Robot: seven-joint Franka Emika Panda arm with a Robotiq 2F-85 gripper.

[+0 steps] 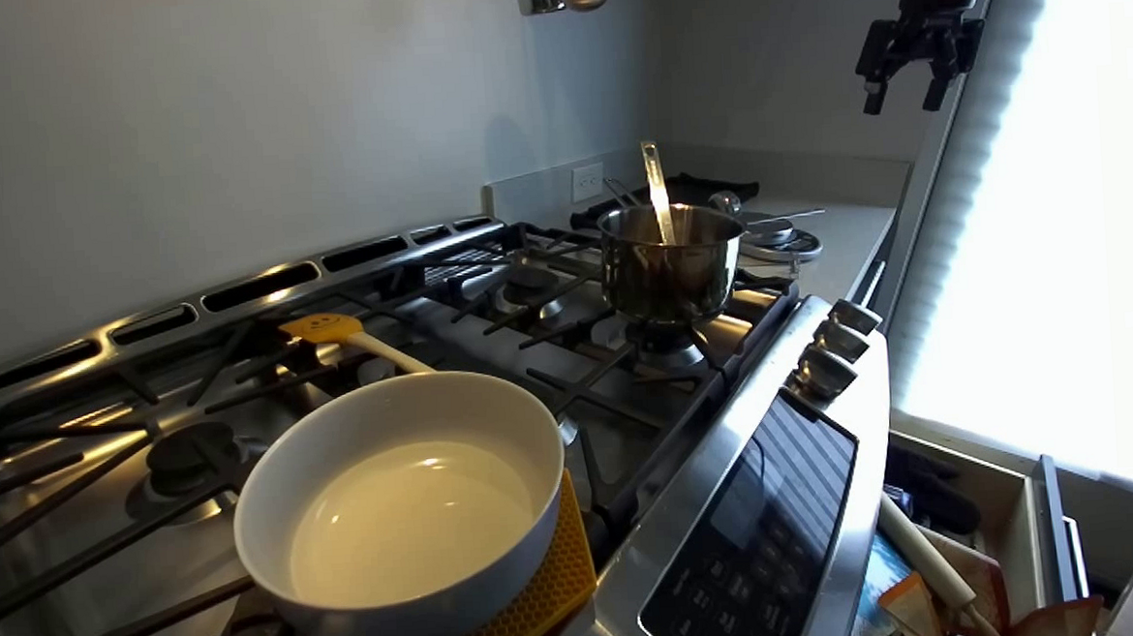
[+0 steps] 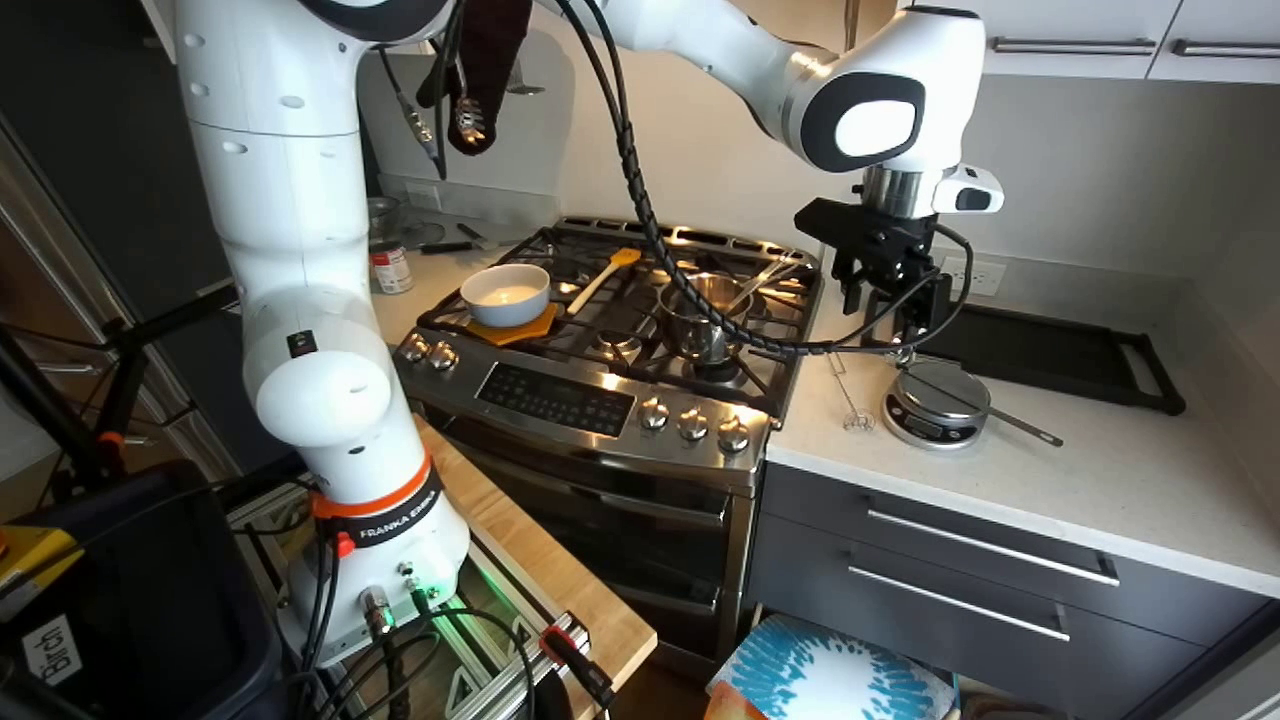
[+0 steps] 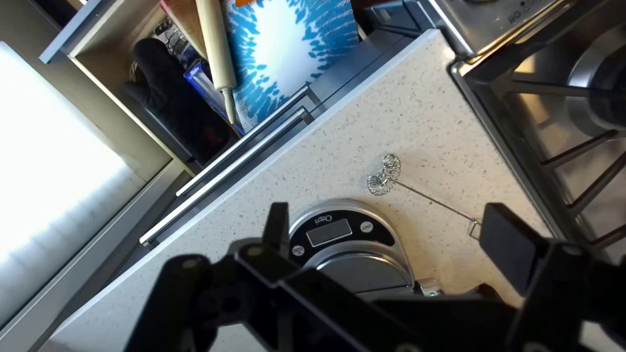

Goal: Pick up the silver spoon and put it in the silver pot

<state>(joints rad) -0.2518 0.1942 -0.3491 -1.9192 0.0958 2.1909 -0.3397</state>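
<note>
Under the silver spoon (image 2: 1025, 426), the scale (image 3: 353, 244) reads Ozeri

We see plain pale walls (image 1: 226, 103) meeting in a corner (image 1: 665, 61); in an exterior view warm light tints the stretch behind the gas range (image 2: 555, 400), and white upper cabinets (image 2: 1075, 15) with metal bar handles (image 2: 1075, 47) hang at the upper right. A low backsplash (image 1: 802, 178) lines the speckled countertop (image 3: 440, 122), with a wall outlet (image 1: 587, 181) at its height. Beneath the countertop we find dark grey drawer fronts (image 2: 820, 510) with long handles (image 2: 993, 547) and, lower, an open drawer (image 3: 127, 112). White glare (image 1: 1039, 264) burns near that drawer, too bright for us to say whether it is a window.
</note>
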